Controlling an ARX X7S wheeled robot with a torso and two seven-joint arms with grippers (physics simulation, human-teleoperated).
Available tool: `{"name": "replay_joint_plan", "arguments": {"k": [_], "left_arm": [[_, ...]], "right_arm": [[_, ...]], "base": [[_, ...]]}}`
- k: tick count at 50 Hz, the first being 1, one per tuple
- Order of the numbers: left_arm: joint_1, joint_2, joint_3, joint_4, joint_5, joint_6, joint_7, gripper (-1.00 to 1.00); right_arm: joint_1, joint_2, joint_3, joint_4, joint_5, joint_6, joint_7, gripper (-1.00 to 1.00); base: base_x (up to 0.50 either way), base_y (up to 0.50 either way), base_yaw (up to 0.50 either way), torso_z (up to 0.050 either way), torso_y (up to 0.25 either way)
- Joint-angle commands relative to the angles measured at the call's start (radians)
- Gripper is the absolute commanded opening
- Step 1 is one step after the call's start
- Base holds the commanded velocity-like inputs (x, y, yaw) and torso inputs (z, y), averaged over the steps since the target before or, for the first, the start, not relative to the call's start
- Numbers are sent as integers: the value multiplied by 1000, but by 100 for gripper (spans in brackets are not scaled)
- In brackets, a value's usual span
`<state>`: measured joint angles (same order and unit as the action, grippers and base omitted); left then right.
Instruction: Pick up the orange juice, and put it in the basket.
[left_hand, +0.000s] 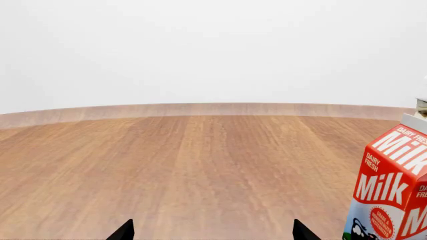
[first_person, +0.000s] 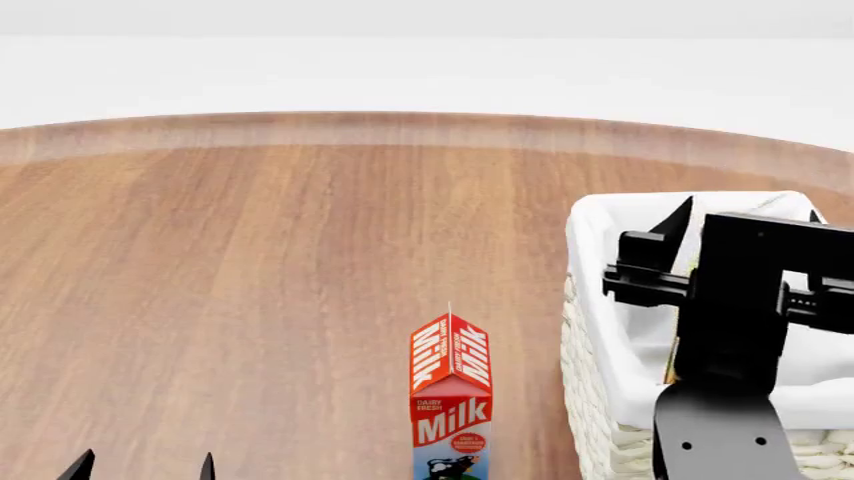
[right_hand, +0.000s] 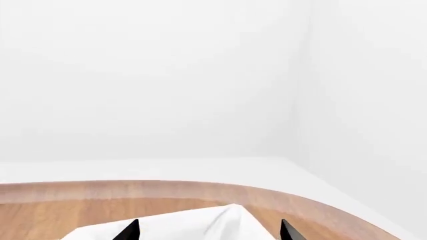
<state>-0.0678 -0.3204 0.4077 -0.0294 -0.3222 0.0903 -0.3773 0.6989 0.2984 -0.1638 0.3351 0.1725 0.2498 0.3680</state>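
The basket (first_person: 594, 330), cream wicker with a white liner, stands at the right of the wooden table. My right gripper (first_person: 750, 208) hangs over its inside, open, and its fingertips stand wide apart over the liner (right_hand: 173, 225) with nothing between them. Only a thin yellow-orange strip of the orange juice (first_person: 671, 365) shows inside the basket, beside the gripper body, which hides the rest. My left gripper (first_person: 143, 466) is low at the near left, open and empty, and in its own wrist view the gripper (left_hand: 211, 231) looks over bare wood.
A red-and-white Milk carton (first_person: 451, 400) stands upright just left of the basket, also at the edge of the left wrist view as the Milk carton (left_hand: 393, 190). The table's curved far edge (first_person: 427, 128) runs across the back.
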Motion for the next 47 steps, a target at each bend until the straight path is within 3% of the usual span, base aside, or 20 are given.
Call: {"name": "replay_joint_plan", "arguments": {"k": [1,47], "left_arm": [[-1,-2,2,0,-2,1,-2,100],[-4,-7,11,-1,-8,4,-9,100]], "right_arm": [[-43,13,2,-157,26,40,-7,100],[-224,96,5,-765,125,199,2,100]], "base": [[0,0,0,0,0],[0,0,0,0,0]]}}
